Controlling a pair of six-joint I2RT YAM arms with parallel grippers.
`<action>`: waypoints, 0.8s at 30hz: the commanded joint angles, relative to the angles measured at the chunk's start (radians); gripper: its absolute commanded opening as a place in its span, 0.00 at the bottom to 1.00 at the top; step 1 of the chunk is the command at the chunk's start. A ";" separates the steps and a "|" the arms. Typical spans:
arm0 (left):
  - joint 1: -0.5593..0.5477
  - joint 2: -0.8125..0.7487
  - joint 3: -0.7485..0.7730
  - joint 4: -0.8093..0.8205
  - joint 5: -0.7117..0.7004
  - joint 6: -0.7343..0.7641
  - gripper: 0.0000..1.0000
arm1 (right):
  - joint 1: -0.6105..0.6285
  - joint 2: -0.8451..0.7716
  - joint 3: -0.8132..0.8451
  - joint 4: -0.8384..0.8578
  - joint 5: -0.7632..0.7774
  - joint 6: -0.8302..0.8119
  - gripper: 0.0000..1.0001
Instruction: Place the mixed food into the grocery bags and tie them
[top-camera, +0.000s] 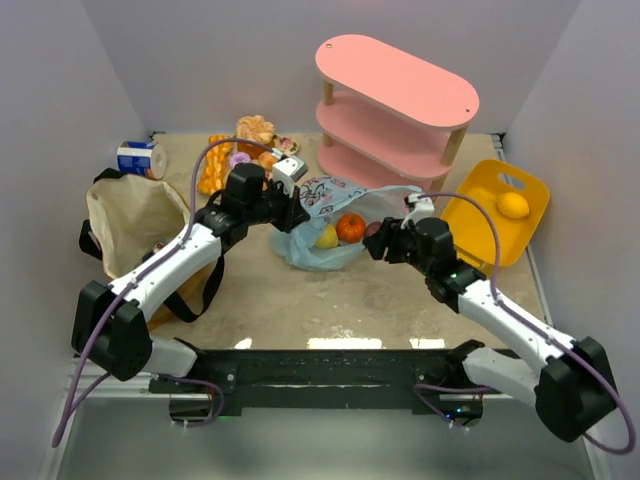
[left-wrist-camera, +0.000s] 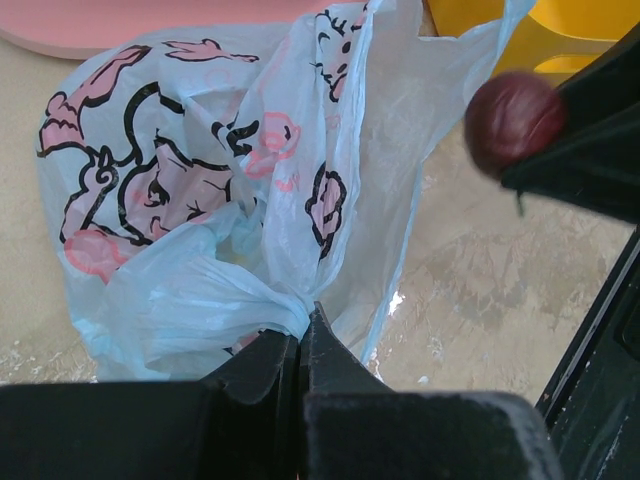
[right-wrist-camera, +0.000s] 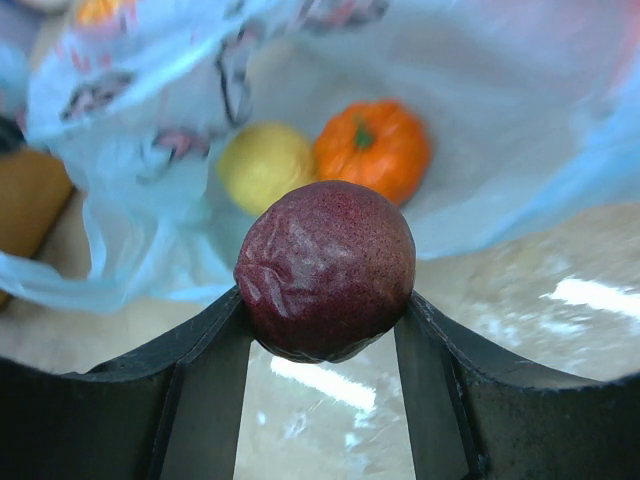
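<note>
Right wrist view: purple fruit (right-wrist-camera: 325, 265) held at the mouth of the light-blue bag (left-wrist-camera: 200, 200).
The right gripper (top-camera: 380, 240) has its jaws clamped on the wrinkled purple fruit just outside the bag's open mouth. Inside the bag, a yellow fruit (right-wrist-camera: 265, 165) and an orange fruit (right-wrist-camera: 372, 148) lie side by side. The left gripper (left-wrist-camera: 303, 340) is pinched tight on a bunched fold of the bag's plastic.
</note>
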 joint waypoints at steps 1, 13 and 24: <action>-0.011 -0.022 0.015 0.037 -0.002 -0.004 0.00 | 0.091 0.105 0.047 0.132 0.063 0.058 0.24; -0.017 -0.008 0.013 0.039 -0.005 -0.002 0.00 | 0.135 0.565 0.341 0.260 0.083 0.061 0.44; -0.018 -0.010 0.016 0.036 -0.016 0.010 0.00 | 0.140 0.603 0.407 0.189 0.108 -0.014 0.96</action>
